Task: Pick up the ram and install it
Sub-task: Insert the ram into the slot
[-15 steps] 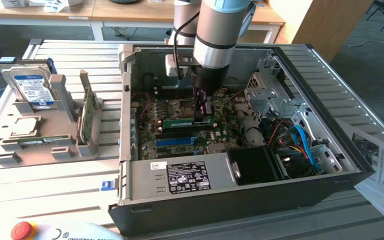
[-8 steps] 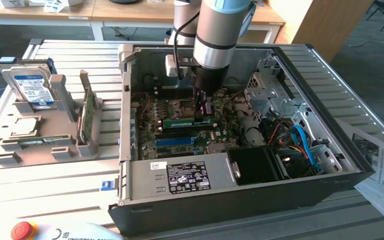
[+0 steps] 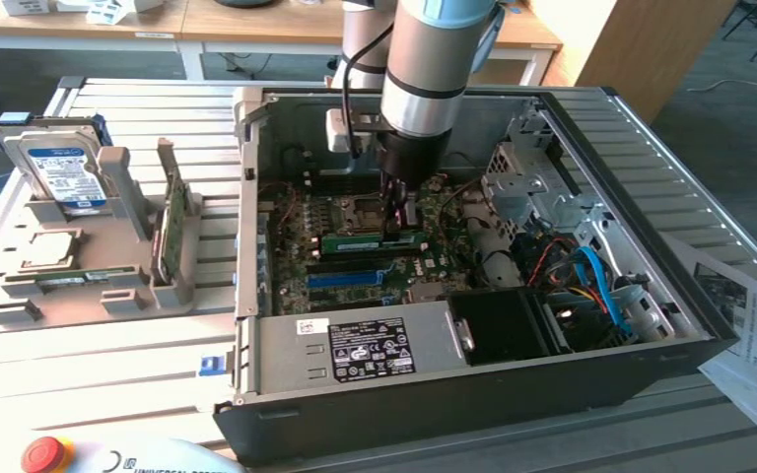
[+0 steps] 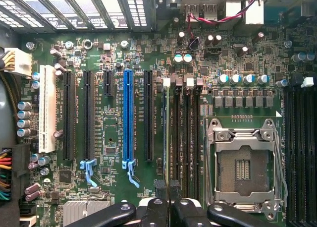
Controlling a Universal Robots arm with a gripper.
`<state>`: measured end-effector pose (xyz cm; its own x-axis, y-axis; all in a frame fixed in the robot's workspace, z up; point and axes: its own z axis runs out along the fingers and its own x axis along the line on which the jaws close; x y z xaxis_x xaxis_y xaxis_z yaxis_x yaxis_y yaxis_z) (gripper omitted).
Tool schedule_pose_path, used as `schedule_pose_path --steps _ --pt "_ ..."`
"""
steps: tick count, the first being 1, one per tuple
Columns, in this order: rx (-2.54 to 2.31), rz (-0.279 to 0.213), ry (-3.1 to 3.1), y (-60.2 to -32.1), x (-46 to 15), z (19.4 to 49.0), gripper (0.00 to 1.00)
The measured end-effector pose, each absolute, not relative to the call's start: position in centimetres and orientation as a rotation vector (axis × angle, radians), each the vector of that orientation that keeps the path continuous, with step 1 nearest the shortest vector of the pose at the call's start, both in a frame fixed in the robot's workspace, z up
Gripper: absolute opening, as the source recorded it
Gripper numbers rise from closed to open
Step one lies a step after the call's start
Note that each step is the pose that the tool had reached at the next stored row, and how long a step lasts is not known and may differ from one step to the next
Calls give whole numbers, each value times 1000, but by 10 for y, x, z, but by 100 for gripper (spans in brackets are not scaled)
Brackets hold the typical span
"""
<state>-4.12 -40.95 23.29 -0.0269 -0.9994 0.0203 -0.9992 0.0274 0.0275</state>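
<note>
Exterior view: the ram [image 3: 368,238] is seen as a long, thin green stick standing on its long edge on the motherboard [image 3: 339,266]. It sits inside the open computer case [image 3: 674,227], just beside the processor socket [image 3: 359,209]. In the wrist view the ram [image 4: 167,138] is seen edge-on as a narrow line along a memory slot, between a black expansion slot [image 4: 148,115] and the other memory slots [image 4: 187,138]. Whether it is pressed fully home cannot be told.

The board is walled in on all sides by the case, and it is left open from above. On the exterior view's right, a metal drive cage [image 3: 536,182] and loose cables [image 3: 595,281] are crowded near the ram. The power supply [image 3: 359,347] is set along the near wall, and a blue slot [image 3: 352,279] lies between it and the ram.

The arm [image 3: 438,49] is held nearly upright and reaches down through the open top. The gripper [image 3: 401,219] is pointed at the board and clenched on the ram's upper edge. In the wrist view the black fingers [image 4: 159,204] of the gripper [image 4: 168,188] are set close together, with the stick's edge pinched between them.

Outside the case, on the exterior view's left, a hard drive [image 3: 60,168] and a larger green card [image 3: 172,222] are held upright in a grey holder [image 3: 90,291], well apart from the gripper.
</note>
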Motion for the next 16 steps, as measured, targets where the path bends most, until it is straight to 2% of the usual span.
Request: schedule_pose_path --steps 16 --pt "2167 -10 -2228 -407 -41 231 12"
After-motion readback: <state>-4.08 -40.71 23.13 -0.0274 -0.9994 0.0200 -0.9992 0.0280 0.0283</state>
